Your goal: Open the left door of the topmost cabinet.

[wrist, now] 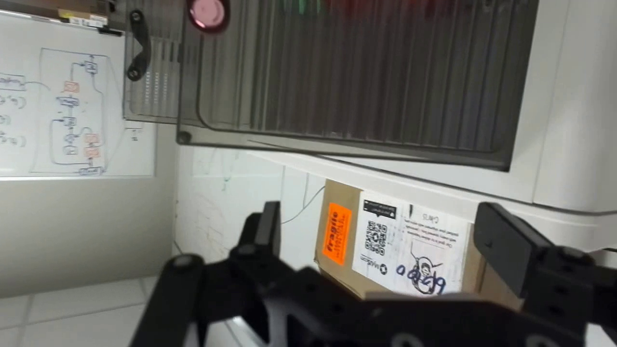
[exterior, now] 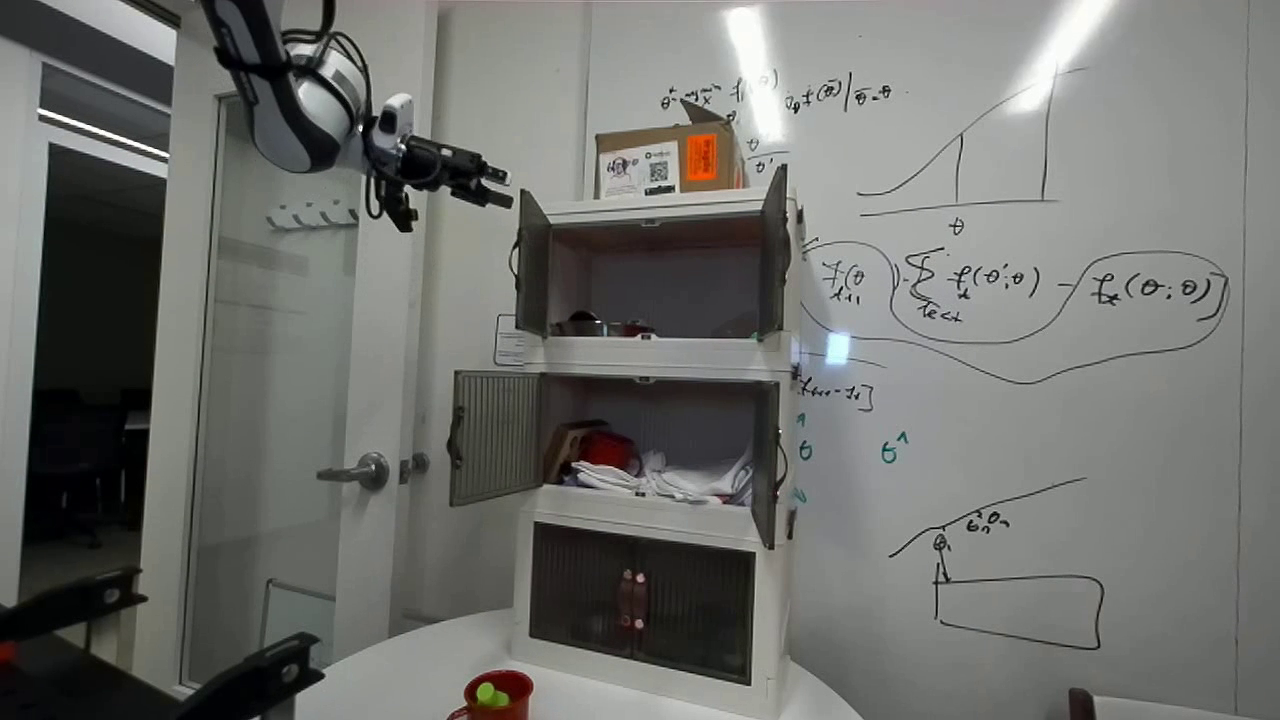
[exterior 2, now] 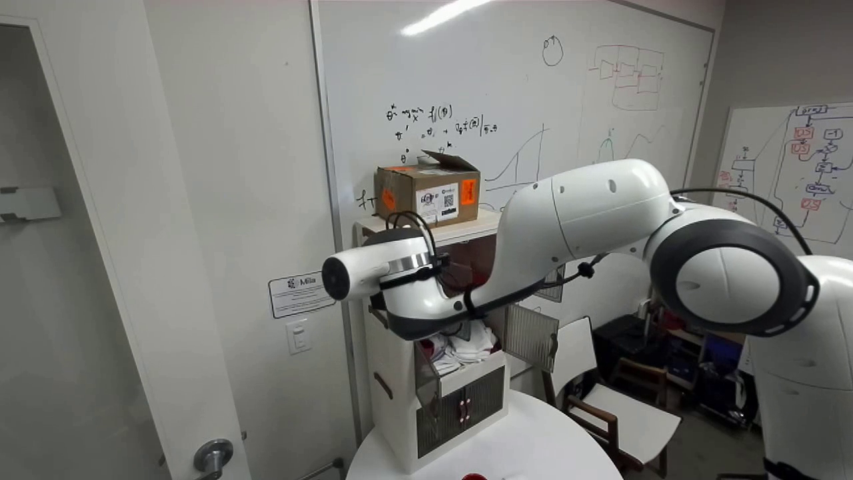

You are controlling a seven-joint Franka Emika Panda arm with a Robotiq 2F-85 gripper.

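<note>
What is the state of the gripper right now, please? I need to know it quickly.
Gripper: open, its fingers wide apart in the wrist view, holding nothing.

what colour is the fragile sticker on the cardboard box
Bright orange. The fragile sticker shows best in the wrist view.

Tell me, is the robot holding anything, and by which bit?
Nothing is held. The tool is open, its jaws wide apart; the cardboard box showing between them in the wrist view sits on the topmost cabinet.
</note>
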